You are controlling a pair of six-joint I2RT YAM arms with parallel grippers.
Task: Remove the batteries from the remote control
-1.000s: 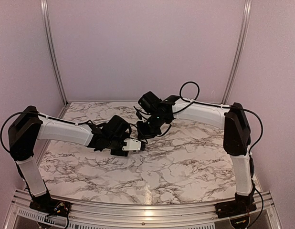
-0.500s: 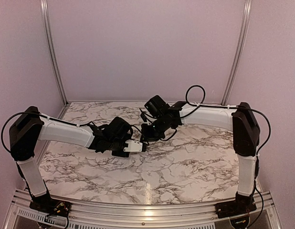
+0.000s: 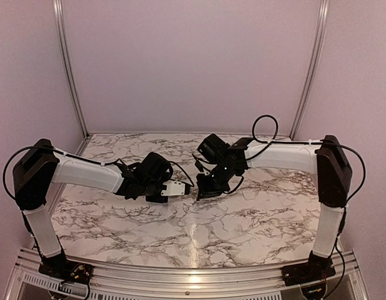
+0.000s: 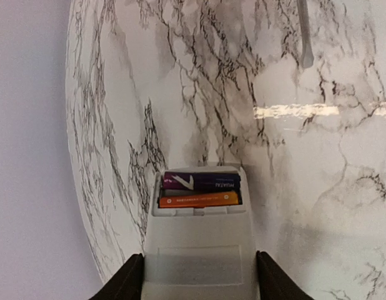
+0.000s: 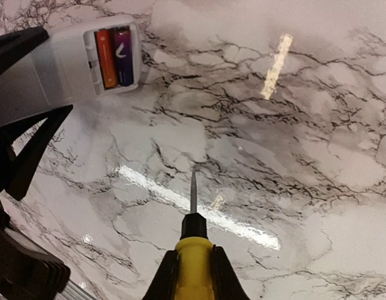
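Note:
My left gripper [image 4: 199,257] is shut on the remote control [image 4: 199,250], a flat white bar held by its long sides just above the table. Its bay at the far end lies uncovered with two batteries side by side, one purple [image 4: 201,182] and one orange [image 4: 198,199]. The top view shows the remote control [image 3: 175,189] sticking out rightward from the left gripper [image 3: 160,191]. My right gripper [image 5: 193,253] is shut on a yellow screwdriver [image 5: 193,275] with a black collar. Its metal tip [image 5: 193,187] points at bare table, a short way from the batteries [image 5: 113,56]. From above, the right gripper [image 3: 204,189] hangs just right of the remote.
The table [image 3: 255,219] is marble-patterned, with metal rails along its near edge and pale walls round the other sides. The screwdriver's shaft [image 4: 303,37] also crosses the upper right of the left wrist view.
The right arm has swung right and toward the near edge, drawing the screwdriver away from the remote's end. The left arm and the remote have barely shifted.

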